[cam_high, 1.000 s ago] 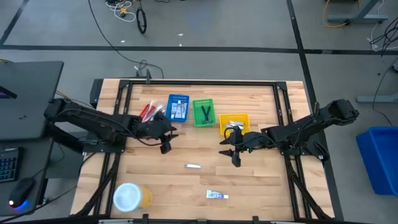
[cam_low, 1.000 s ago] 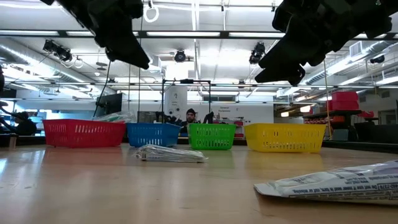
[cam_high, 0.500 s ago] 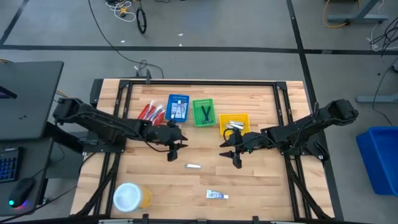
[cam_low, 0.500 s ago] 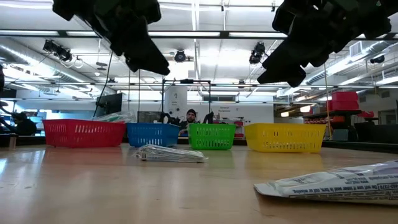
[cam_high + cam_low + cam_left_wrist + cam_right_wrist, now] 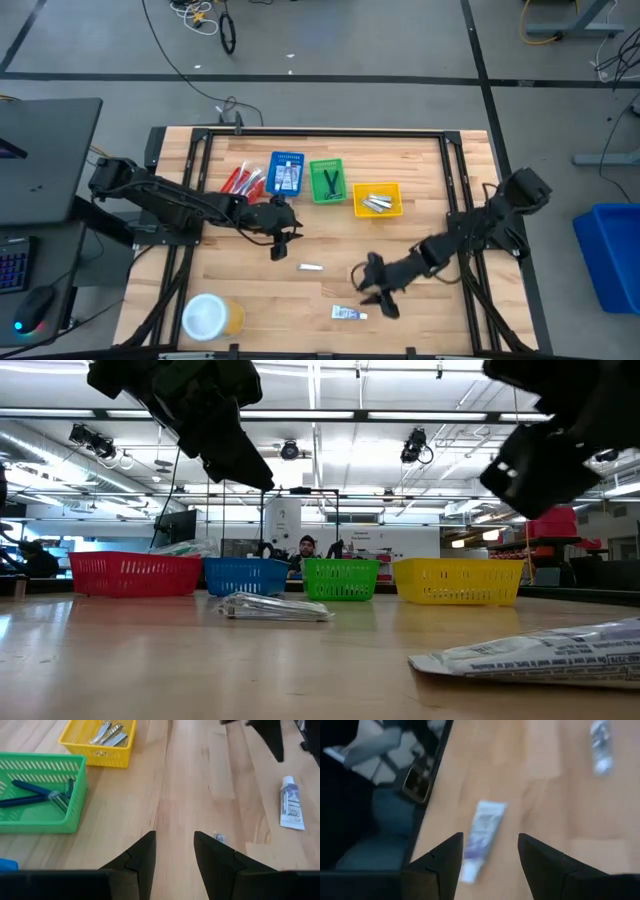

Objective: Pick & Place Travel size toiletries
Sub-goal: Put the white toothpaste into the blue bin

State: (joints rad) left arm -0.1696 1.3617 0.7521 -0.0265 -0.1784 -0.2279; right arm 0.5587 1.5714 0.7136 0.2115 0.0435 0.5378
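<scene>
Two toiletries lie loose on the wooden table: a white and blue tube [image 5: 347,314] [image 5: 482,838] [image 5: 540,653] near the near edge, and a small silvery packet [image 5: 311,267] [image 5: 275,608] at mid-table. My right gripper [image 5: 372,290] [image 5: 490,855] hangs open above the table just beside the tube, which shows ahead between its fingers. My left gripper [image 5: 278,248] [image 5: 174,852] is open, raised left of and farther back than the silvery packet [image 5: 218,837], whose end peeks past one finger. Other toiletries lie in the small bins.
A row of bins sits at the far side: red [image 5: 243,180], blue [image 5: 287,172], green [image 5: 327,181] with dark blue sticks, and yellow [image 5: 377,200] with silvery tubes. A white-lidded yellow jar [image 5: 210,317] stands at the near left corner. Bare wood lies between the arms.
My right gripper has swung from beside the yellow bin toward the table's near edge, ending over the white and blue tube, still open. My left gripper shifted a little to the right toward the silvery packet, then held still. Neither loose item has moved.
</scene>
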